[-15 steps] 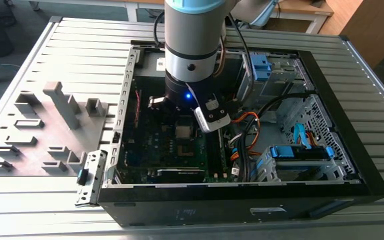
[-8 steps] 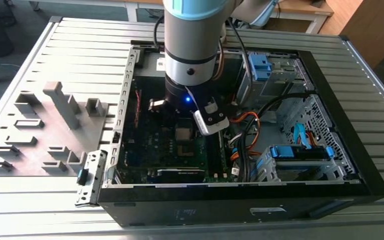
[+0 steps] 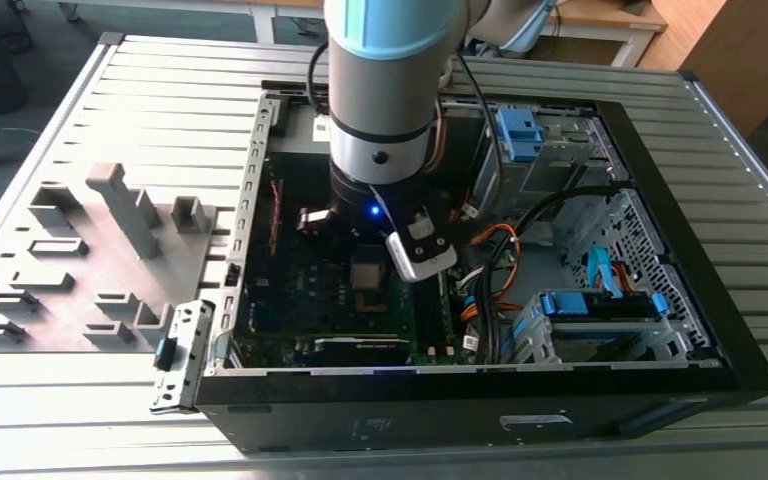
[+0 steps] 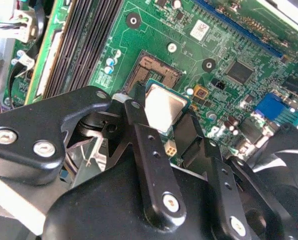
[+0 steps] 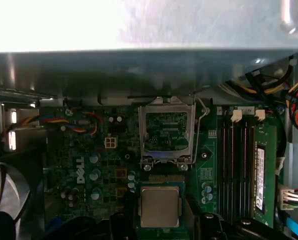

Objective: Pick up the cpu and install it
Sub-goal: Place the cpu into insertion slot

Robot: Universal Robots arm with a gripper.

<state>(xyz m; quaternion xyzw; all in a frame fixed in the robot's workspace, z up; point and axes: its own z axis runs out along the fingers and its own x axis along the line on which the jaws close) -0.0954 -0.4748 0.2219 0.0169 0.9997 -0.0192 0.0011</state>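
Over the green motherboard (image 4: 154,30), beside its open socket (image 4: 156,70), the gripper (image 4: 162,119) is pinching the cpu (image 4: 164,104) flat between its two black fingers (image 4: 139,125).

Ribbed metal table (image 3: 77,420); wooden desk (image 3: 604,14) behind; wooden cabinet (image 3: 744,55) beside it.
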